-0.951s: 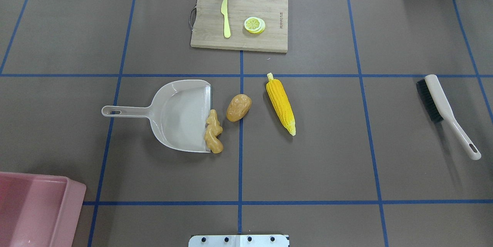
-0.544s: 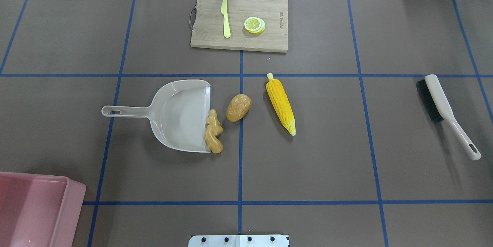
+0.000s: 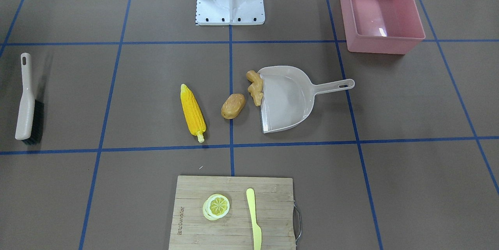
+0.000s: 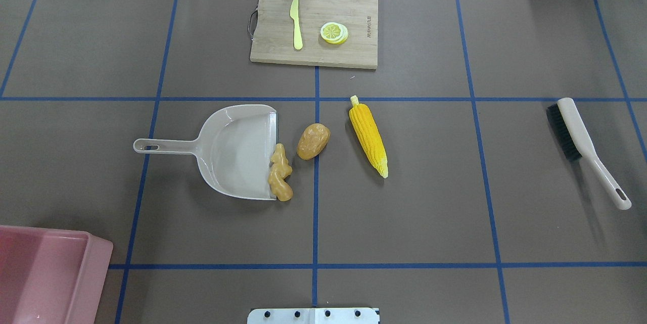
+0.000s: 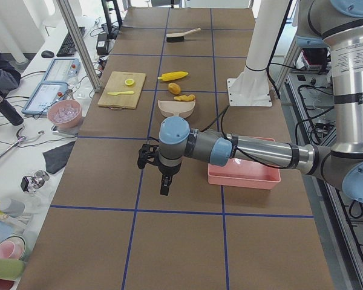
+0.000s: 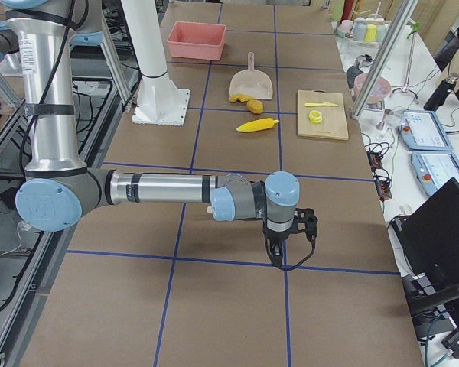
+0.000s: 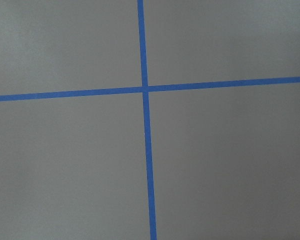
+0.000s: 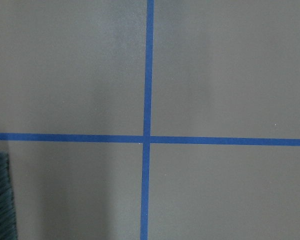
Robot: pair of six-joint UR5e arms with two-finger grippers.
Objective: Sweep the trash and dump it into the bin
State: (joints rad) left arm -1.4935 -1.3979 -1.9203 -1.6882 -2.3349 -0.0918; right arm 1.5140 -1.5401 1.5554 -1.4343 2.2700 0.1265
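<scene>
The yellow corn cob [image 4: 368, 135], the brown-orange potato [image 4: 313, 141] and the tan ginger root [image 4: 280, 178] lie mid-table. The ginger rests against the open lip of the beige dustpan [image 4: 232, 152]. The pink bin [image 4: 45, 273] stands at the near left corner and looks empty in the front-facing view [image 3: 380, 12]. My left gripper [image 5: 164, 184] shows only in the exterior left view, hanging over the mat far from the trash. My right gripper [image 6: 279, 256] shows only in the exterior right view. I cannot tell whether either is open or shut.
A beige hand brush [image 4: 581, 144] with black bristles lies at the far right; its bristles [image 8: 2, 195] show in the right wrist view. A wooden cutting board [image 4: 354, 51] at the back carries a pale yellow knife [image 4: 296, 23] and a lemon slice [image 4: 334, 32].
</scene>
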